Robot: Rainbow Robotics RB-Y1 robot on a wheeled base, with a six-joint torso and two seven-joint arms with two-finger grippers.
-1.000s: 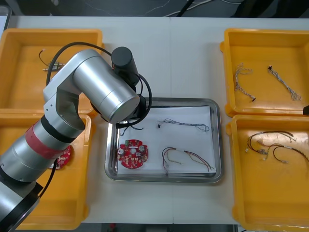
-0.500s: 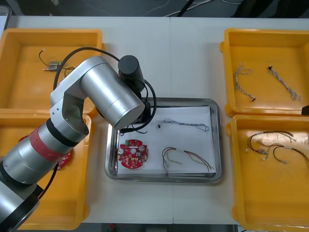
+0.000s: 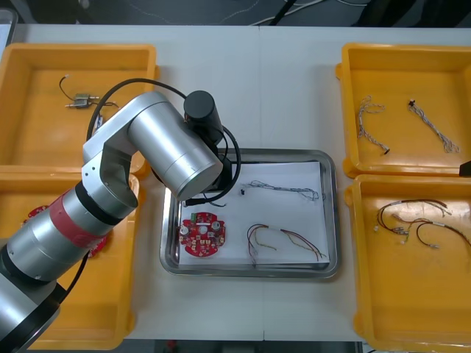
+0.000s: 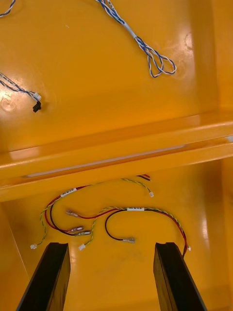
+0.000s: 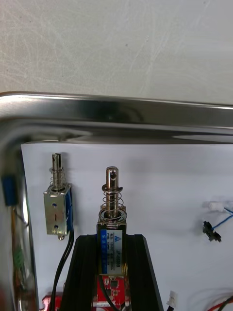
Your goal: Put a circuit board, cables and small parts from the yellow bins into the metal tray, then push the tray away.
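Now the part (image 5: pixel 112 214) sits clamped in the left gripper (image 5: pixel 111 243). The black fingers are closed on the two flat flanks of its body, and its plunger and spring stick out past the fingertips. It hangs over the white inside of the tray (image 5: pixel 126 114), close to the rim that runs just beyond the plunger tip. Whether it touches the floor yet cannot be told.

By its looks it is dense for its size, rigid and smooth-sided, so it could slip in a loose pinch. The flat body is the place to hold it. The plunger would slide and the spring would give, and the thin leads at the back should not be pulled.

A second part (image 5: pixel 57 214) lies just beside one finger, parallel to the held one and apart from it, with a black lead trailing back past the finger. The board (image 3: pixel 204 235) lies under the gripper's base. Farther out from the fingers lie a blue-white cable (image 3: pixel 283 188) and a red-yellow cable (image 3: pixel 283 239).

The right gripper (image 4: pixel 111 248) is parked well away over a bin (image 4: pixel 121 160), fingers spread, with loose cables (image 4: pixel 121 214) just ahead of them. Setting the part down looks like the step in hand, and the push comes after it.
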